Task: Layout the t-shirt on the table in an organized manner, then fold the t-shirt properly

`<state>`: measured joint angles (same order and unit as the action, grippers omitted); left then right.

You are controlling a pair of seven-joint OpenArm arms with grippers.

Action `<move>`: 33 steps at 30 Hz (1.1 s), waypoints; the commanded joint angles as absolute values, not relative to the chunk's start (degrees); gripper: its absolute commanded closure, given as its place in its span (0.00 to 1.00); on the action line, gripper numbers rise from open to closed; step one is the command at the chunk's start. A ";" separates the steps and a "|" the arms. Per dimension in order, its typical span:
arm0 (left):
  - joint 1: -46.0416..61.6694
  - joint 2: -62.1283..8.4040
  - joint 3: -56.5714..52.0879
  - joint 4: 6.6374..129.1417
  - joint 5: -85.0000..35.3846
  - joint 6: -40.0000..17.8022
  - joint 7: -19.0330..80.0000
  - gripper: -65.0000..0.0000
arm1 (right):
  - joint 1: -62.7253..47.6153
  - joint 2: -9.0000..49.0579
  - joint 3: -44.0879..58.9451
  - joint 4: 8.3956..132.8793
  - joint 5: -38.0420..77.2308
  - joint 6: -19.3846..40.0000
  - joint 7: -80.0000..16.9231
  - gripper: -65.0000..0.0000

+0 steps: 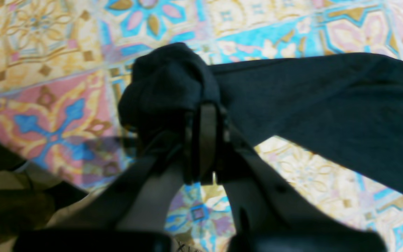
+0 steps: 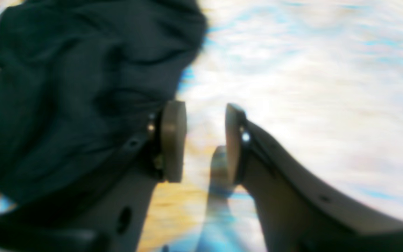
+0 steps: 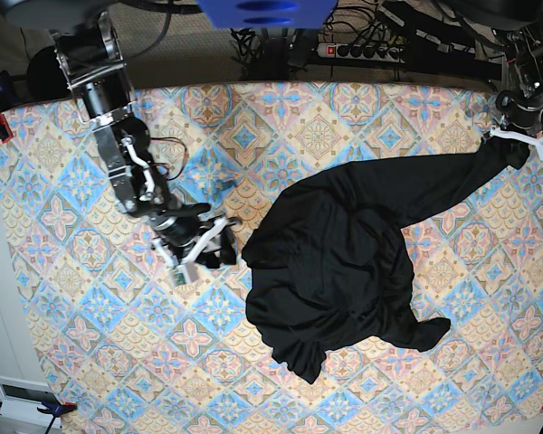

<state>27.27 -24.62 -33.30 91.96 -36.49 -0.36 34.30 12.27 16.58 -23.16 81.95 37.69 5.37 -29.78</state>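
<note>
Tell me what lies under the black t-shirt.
Only the patterned table cloth shows around the t-shirt. Anything beneath its bunched body is covered. The left hand grips one stretched end.

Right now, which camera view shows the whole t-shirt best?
The base view: the t-shirt lies crumpled there in full, one part stretched toward the far table corner. The left wrist view shows only the bunched end in the left end effector; the right wrist view shows a blurred fold beside the open right end effector.
</note>
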 commanded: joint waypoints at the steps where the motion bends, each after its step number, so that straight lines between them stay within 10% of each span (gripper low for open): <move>1: 27.38 -25.80 -33.80 93.05 -36.53 -0.40 33.10 1.00 | 14.46 15.78 -24.48 82.68 38.11 6.02 -28.70 0.67; 33: 27.38 -25.63 -33.89 92.79 -36.53 -0.40 33.10 1.00 | 27.03 8.04 -36.62 66.42 38.02 6.02 -28.79 0.48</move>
<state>27.44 -24.60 -33.30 91.96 -36.47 -0.21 34.28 25.41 8.10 -36.88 65.41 37.74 5.61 -30.02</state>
